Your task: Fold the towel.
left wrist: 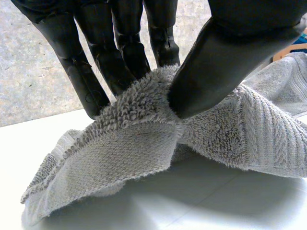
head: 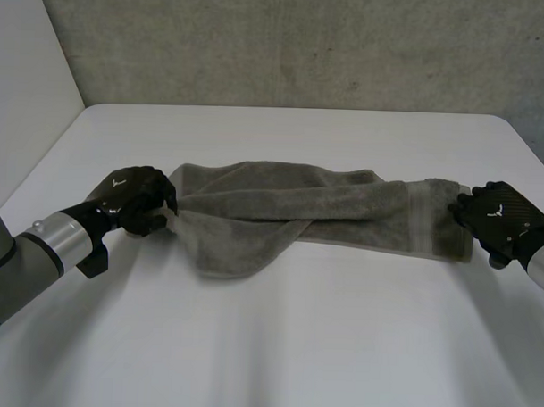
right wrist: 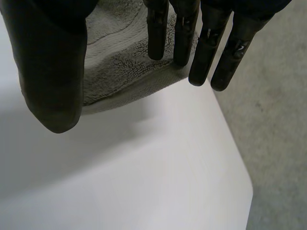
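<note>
Grey-brown terry towel (head: pixel 289 213) on the white table (head: pixel 276 346), drawn out long and narrow from side to side. Loosely doubled and rumpled, with one flap sagging toward the near side, left of the middle. Looped, nubby pile up close, and a flat woven band (head: pixel 419 218) across the width near the right end. Smooth matte tabletop with rounded far corners, and a rough grey concrete wall (head: pixel 304 44) behind.

Left hand (head: pixel 134 199) at the towel's left end, knuckles up, closed on the cloth. In the left wrist view, thumb (left wrist: pixel 225 62) pressed onto the front of a bunched hem, with fingers (left wrist: pixel 120 52) straight behind it and the pile squeezed between. That end raised a little off the table. Grey forearm (head: pixel 47 245) angled in from the near left.

Right hand (head: pixel 499 219) at the towel's right end, open just above the short edge. In the right wrist view, fingers (right wrist: pixel 206 48) straight and side by side over the hem, thumb (right wrist: pixel 53 72) held well apart from them, nothing clasped. Towel end spread under the palm, fingertips at its edge.

Small white emblem on the back of each black hand, too small to read.
</note>
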